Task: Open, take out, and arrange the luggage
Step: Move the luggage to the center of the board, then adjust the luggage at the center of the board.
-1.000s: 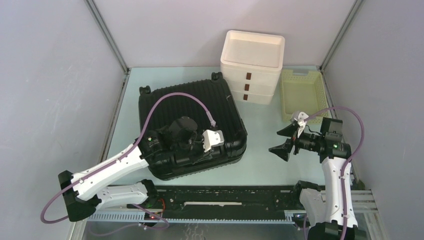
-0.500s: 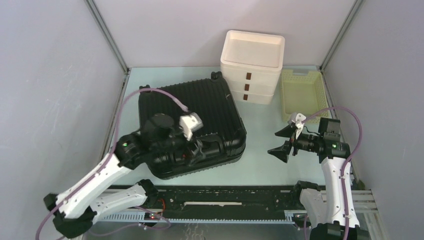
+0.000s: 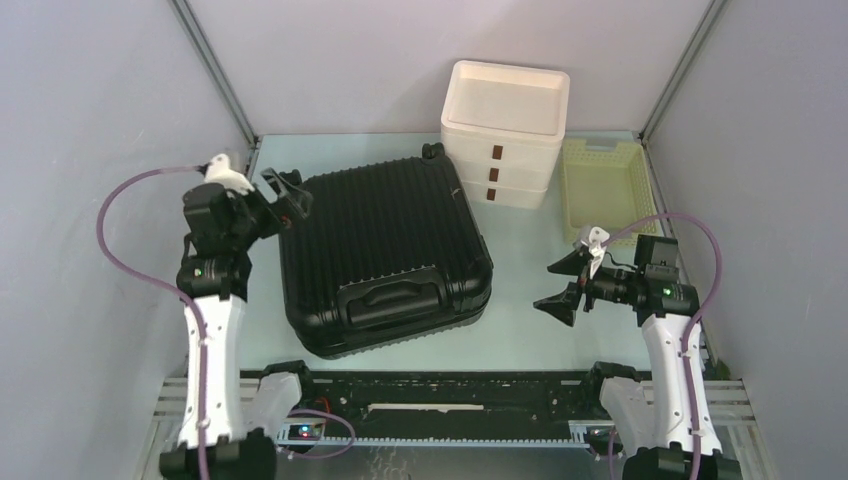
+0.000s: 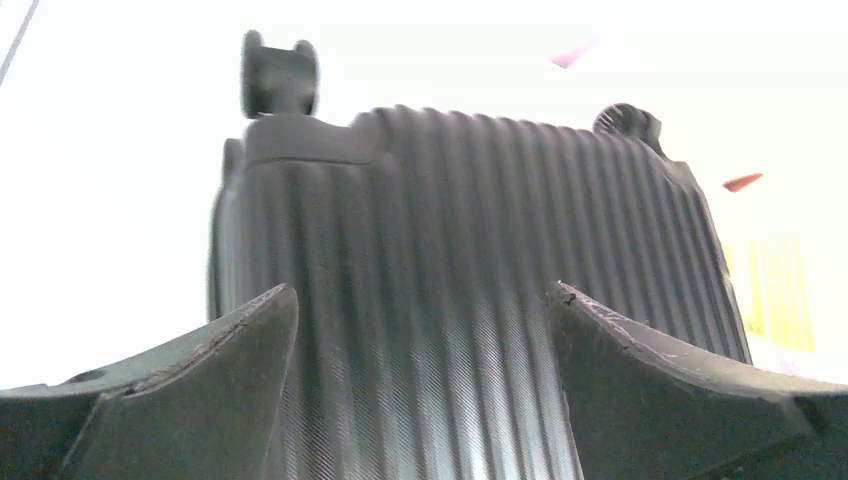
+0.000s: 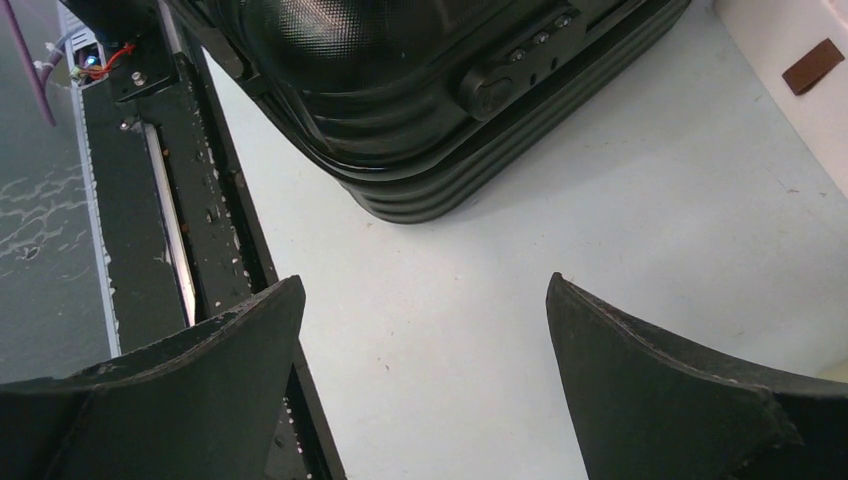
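The luggage (image 3: 385, 250) is a black ribbed hard-shell suitcase lying flat and closed on the table, handle (image 3: 392, 296) toward the near edge. My left gripper (image 3: 285, 203) hovers open at the case's far left corner; in its wrist view the ribbed shell (image 4: 440, 300) fills the space beyond the fingers, nothing between them. My right gripper (image 3: 562, 287) stands open to the right of the case, above bare table (image 5: 480, 270), with the case's near right corner (image 5: 430, 120) in front of it.
A white three-drawer box (image 3: 505, 135) stands at the back, right of the case. A pale yellow slatted basket (image 3: 603, 187) lies beside it. A black rail (image 3: 440, 395) runs along the near edge. Grey walls close in both sides.
My left arm lifted off the case's handle area and swung back to the far left corner, its jaws opening. The case sits slightly turned. The right arm barely moved.
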You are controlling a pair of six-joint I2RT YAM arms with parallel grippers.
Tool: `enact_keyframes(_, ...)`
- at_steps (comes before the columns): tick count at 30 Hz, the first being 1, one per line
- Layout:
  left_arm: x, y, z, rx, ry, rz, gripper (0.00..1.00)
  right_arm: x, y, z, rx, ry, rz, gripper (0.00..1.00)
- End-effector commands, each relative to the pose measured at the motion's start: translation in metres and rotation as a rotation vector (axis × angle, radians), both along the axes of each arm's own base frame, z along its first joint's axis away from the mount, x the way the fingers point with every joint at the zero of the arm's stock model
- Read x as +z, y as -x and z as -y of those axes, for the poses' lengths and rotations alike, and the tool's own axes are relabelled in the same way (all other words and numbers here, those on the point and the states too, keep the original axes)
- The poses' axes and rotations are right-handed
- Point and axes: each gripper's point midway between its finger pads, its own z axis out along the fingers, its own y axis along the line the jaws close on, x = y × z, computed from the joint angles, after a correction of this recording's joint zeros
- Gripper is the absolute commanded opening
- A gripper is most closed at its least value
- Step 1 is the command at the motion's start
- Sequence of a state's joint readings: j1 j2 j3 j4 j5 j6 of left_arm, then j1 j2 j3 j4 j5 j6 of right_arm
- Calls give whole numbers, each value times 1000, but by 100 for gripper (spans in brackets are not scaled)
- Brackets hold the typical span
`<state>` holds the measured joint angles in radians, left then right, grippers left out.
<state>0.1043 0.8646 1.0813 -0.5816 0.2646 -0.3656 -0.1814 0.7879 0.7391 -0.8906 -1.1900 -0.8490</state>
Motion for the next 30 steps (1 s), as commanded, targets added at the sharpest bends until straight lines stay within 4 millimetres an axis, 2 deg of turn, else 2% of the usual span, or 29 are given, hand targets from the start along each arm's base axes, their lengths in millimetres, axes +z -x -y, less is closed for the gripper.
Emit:
enact_keyframes(1,-7,-33,-38,145,156,-4,97,2,-4,-6,17,-15,-8,100)
enact_keyframes(5,-23,-46,-51,176,153,-49,98,1,-18,-16,27,19,-25,100)
enact_keyframes(12,-59,-50,-43,111,178,-132,99,4,-43,-50,185,107,-23,98)
enact_keyframes(17,-68,-47,-39,88,175,-148,99,8,-50,-78,294,138,-40,92)
enact_keyframes(21,-72,-48,-36,65,182,-164,98,6,-40,-98,363,171,-42,90)
enact_keyframes(24,-79,-48,-36,59,181,-183,94,6,-23,-116,438,171,-48,88)
enact_keyframes(30,-87,-51,-42,76,162,-215,81,11,11,-149,580,174,-54,81)
